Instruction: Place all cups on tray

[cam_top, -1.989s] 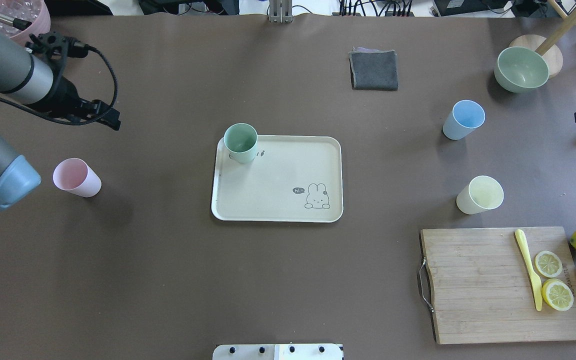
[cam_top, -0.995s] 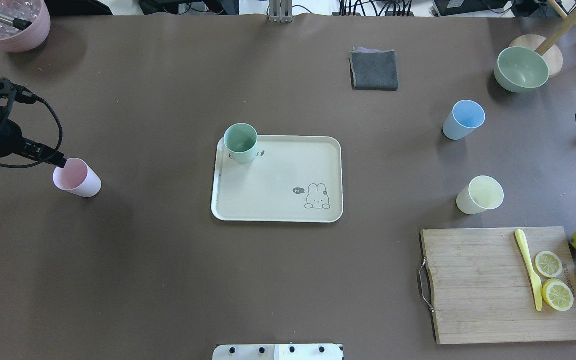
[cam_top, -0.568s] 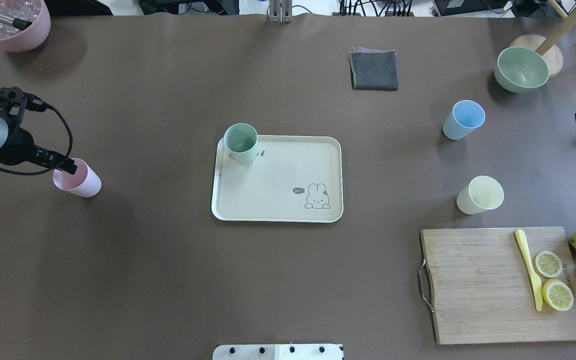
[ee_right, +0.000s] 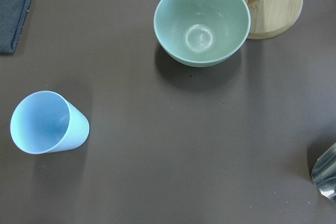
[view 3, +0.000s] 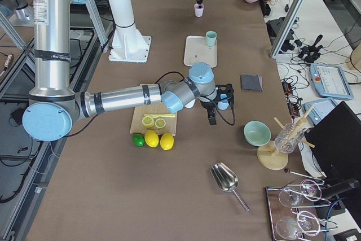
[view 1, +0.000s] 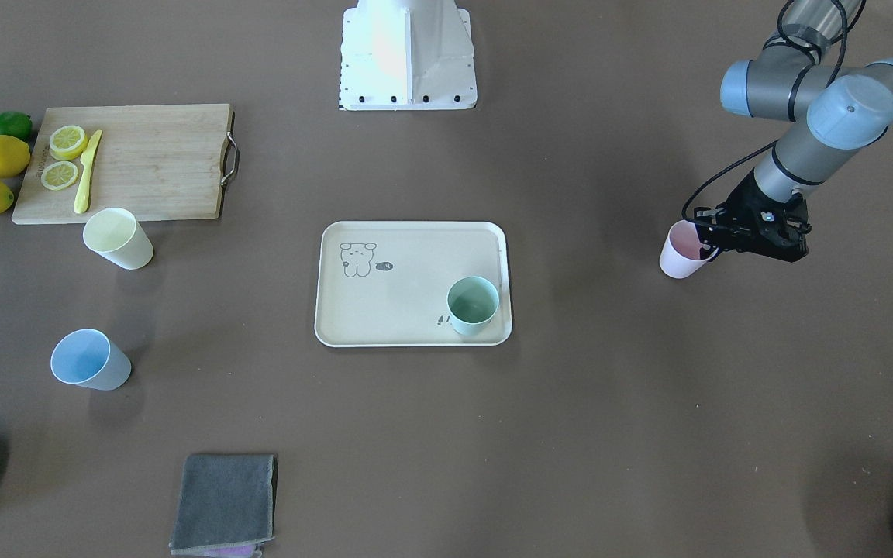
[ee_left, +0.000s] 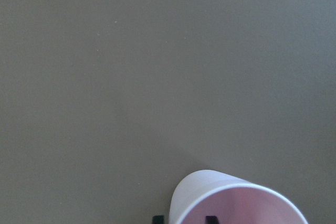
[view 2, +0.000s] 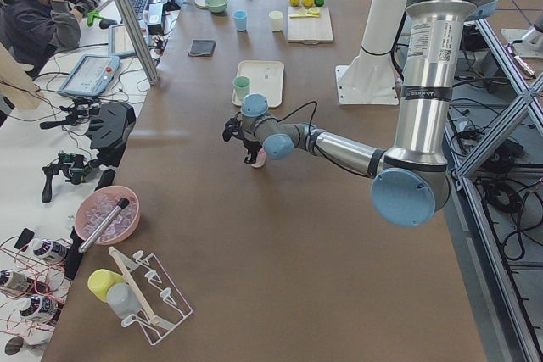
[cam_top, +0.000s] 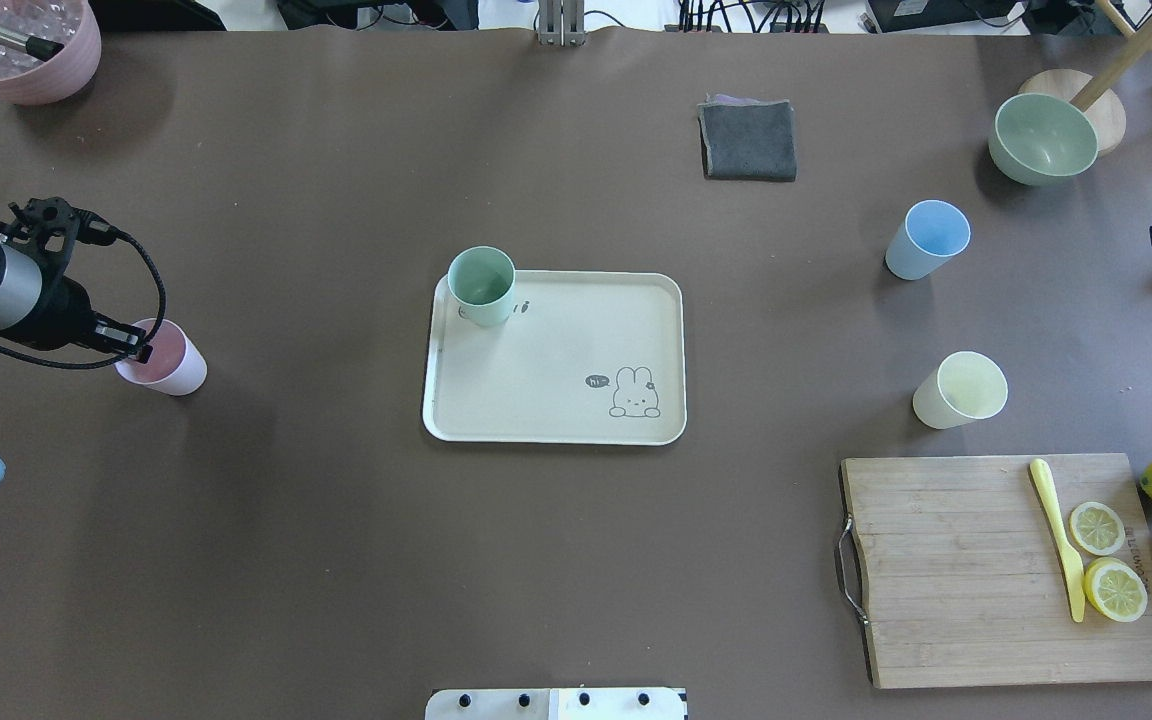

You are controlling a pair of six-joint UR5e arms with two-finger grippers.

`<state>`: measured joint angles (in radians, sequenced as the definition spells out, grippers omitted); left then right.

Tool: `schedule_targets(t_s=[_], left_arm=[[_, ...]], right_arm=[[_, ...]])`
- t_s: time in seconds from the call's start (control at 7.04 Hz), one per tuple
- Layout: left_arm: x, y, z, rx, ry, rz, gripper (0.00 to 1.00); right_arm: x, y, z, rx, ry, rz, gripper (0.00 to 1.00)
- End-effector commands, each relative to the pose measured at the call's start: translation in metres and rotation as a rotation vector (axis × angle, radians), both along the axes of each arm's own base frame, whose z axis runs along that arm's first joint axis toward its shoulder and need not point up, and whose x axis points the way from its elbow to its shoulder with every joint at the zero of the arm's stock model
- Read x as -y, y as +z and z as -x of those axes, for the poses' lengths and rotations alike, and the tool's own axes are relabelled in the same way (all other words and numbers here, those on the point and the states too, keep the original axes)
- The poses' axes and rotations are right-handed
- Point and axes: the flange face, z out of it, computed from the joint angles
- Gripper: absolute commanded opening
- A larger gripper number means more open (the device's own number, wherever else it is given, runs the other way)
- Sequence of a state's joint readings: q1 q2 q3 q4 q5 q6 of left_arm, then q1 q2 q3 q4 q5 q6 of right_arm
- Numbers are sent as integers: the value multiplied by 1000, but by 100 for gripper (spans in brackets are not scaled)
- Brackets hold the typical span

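Left arm (view 1: pixel 803 147) reaches outward to own left, forearm sloping down, wrist tilted down. Left gripper (cam_top: pixel 132 343) low, fingers (ee_left: pixel 211 219) apart, tips pointing down. Right arm (view 3: pixel 124 99) extended low and nearly level. Right gripper (view 3: pixel 212 118) angled down, finger spacing unreadable.

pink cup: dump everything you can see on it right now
The pink cup is a small, matte, pastel-pink tumbler with no handle, tapering from a wide mouth to a narrower base. It stands mouth up on the brown table, on the robot's left and well clear of the tray. What shows of its inside looks empty. The left gripper is at its rim: the left wrist view shows one black fingertip inside the wall and one outside, with a gap. Contact cannot be judged.
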<state>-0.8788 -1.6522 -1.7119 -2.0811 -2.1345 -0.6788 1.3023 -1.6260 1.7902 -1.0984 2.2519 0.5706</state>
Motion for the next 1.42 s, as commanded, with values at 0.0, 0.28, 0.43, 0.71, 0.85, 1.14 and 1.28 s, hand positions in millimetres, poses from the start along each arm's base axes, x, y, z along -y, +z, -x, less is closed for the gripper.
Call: schedule_targets(t_s=[0.0, 0.28, 0.43, 0.71, 0.85, 1.14, 1.28], left_arm=[[10, -31, -8, -21, -3, -10, 0], [33, -109, -27, -17, -44, 43, 0], [34, -145, -48, -41, -70, 89, 0], [3, -189, -123, -70, -79, 143, 0], [-5, -206, -147, -43, -84, 131, 0], [-13, -241, -193, -41, -104, 181, 0], [-14, -252, -207, -41, -126, 180, 0]], right_arm=[[0, 0, 0, 0, 1, 1, 100], [0, 0, 0, 0, 1, 1, 100], [-1, 0, 0, 0, 1, 1, 100], [-1, 1, 0, 0, 1, 4, 100], [-1, 1, 0, 1, 0, 3, 100], [-1, 2, 0, 0, 0, 6, 100], [-1, 2, 0, 0, 0, 6, 100]])
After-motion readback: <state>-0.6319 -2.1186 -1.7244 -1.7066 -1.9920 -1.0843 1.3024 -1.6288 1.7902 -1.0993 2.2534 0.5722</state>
